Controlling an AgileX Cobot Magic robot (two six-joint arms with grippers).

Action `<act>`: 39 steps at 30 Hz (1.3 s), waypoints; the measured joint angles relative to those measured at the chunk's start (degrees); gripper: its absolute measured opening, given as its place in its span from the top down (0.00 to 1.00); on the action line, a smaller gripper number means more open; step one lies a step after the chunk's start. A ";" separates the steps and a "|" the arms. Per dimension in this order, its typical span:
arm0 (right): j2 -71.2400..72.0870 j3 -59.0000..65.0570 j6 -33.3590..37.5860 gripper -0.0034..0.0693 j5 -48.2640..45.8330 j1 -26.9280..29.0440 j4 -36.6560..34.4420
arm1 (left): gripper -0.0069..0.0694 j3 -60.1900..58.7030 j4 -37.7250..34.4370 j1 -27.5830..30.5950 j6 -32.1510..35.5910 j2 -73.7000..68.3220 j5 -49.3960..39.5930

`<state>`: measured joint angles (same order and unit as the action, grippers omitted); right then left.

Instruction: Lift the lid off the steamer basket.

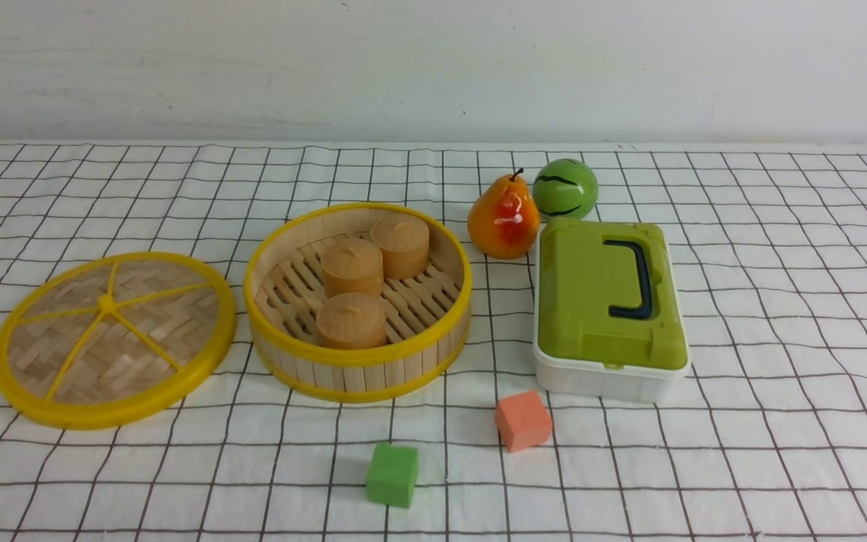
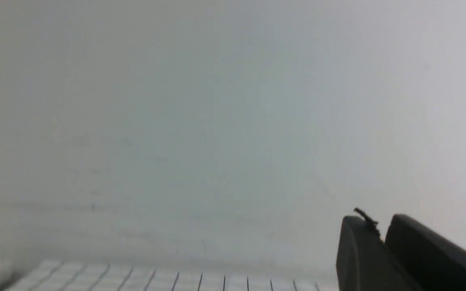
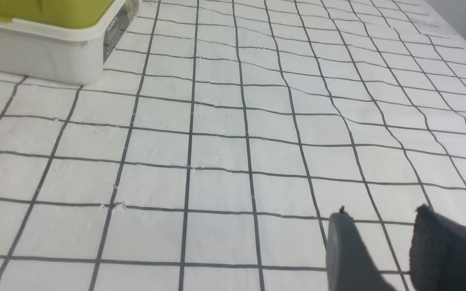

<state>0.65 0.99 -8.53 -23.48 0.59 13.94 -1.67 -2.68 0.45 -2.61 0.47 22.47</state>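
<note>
The lid (image 1: 114, 339) lies flat on the checked cloth, just left of the steamer basket (image 1: 373, 373) and apart from it. The basket stands open, with three tan round buns (image 1: 352, 265) on its slatted floor. Neither arm shows in the front view. My left gripper (image 2: 378, 220) points at the pale wall above the table's far edge, with its jaws slightly apart and empty. My right gripper (image 3: 380, 212) hovers over bare cloth, with its jaws apart and empty. The lid and the basket show in neither wrist view.
A white box with a green lid (image 1: 606, 301) stands right of the basket; its corner also shows in the right wrist view (image 3: 43, 52). Behind it are a pear (image 1: 503, 218) and a green ball (image 1: 565, 189). An orange cube (image 1: 523, 420) and a green cube (image 1: 392, 474) lie in front.
</note>
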 joint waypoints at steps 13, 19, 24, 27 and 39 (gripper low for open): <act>0.00 0.00 0.00 0.62 0.00 0.00 0.00 | 0.77 0.00 -3.41 0.00 -5.51 0.00 -17.50; 0.00 0.00 0.00 0.62 0.00 0.00 0.00 | 0.76 -0.05 -4.51 0.00 -9.87 0.00 -38.72; 0.00 0.00 0.00 0.62 0.00 0.00 0.00 | 0.76 -0.05 -4.57 0.00 -10.27 0.00 -38.95; 0.00 0.00 0.00 0.62 0.00 0.00 0.00 | 0.76 -0.05 -4.57 0.00 -10.31 0.00 -38.73; 0.00 0.00 0.00 0.62 0.00 0.00 0.00 | 0.76 -0.05 -4.57 0.00 -10.31 0.00 -38.56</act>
<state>0.65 0.99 -8.53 -23.48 0.59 13.94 -1.72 -7.26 0.45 -12.92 0.47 -16.08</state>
